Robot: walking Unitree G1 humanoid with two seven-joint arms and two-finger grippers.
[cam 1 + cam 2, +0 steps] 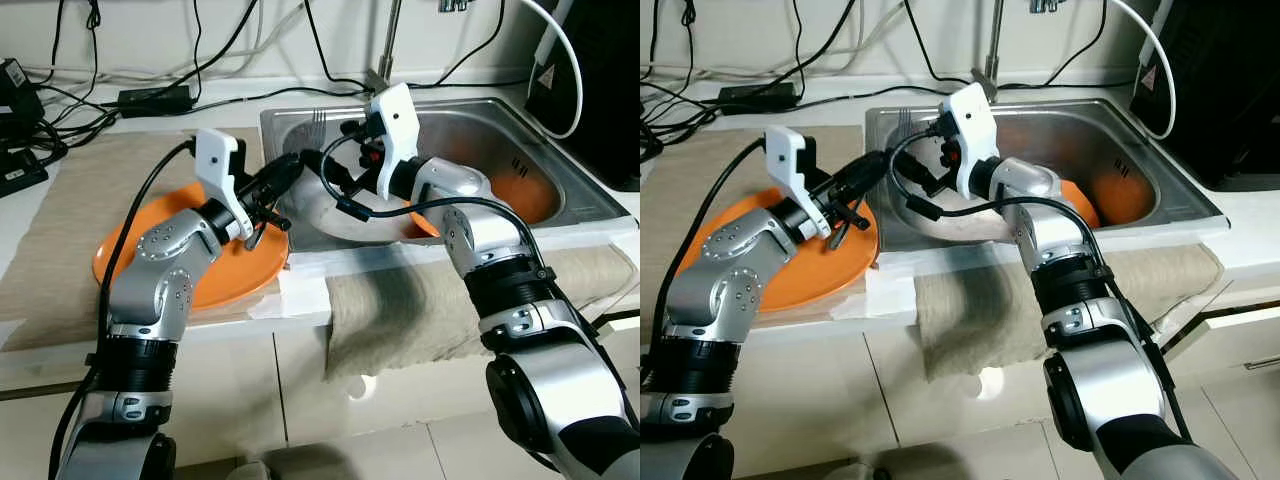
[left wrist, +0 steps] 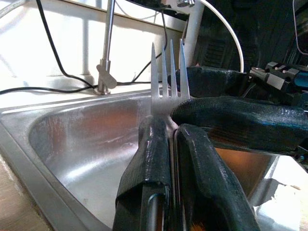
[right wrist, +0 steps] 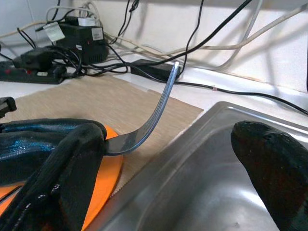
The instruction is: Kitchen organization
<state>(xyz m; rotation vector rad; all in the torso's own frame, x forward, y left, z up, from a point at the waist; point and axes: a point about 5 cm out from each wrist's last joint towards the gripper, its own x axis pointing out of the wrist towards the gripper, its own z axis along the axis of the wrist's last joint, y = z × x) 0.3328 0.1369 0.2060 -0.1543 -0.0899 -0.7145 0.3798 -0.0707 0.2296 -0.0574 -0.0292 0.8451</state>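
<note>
fork (image 2: 167, 72) pinched in left claw (image 2: 169, 126) over sink (image 1: 500, 130) edge; right claw (image 1: 318, 168) spread nr it.

Fork (image 2: 167, 77), silver metal, four tines.
Pinched between black fingers, tines out over the steel sink's (image 1: 500, 130) left rim.

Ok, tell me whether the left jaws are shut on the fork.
Shut on it: the left gripper clamps the silver metal fork, tines sticking out.
</note>
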